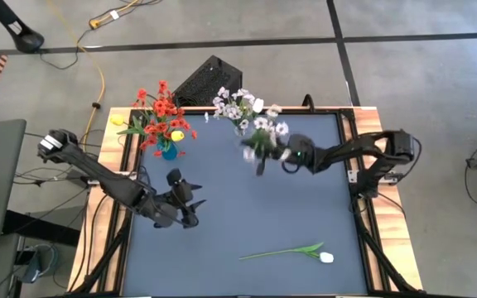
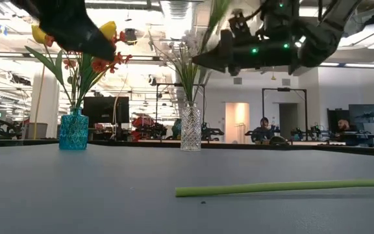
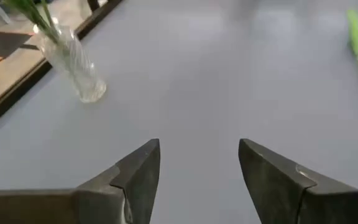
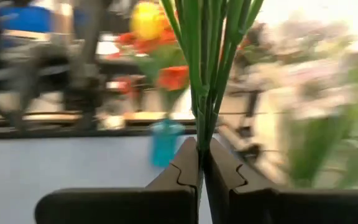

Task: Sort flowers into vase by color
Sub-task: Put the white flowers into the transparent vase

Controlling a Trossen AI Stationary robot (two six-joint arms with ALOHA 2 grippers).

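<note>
Nearest the table's front edge, one white tulip [image 1: 325, 257] is left lying flat, unsorted, well short of the clear vase [image 2: 189, 127]. Left of it, the left gripper [image 1: 190, 204] is held with fingers apart, empty. Just before the clear vase, a white spray [image 1: 263, 141] is clamped in the right gripper [image 1: 273, 162]. The blue vase [image 2: 73, 130], left of the clear one, is already filled with red and yellow blooms.
</note>
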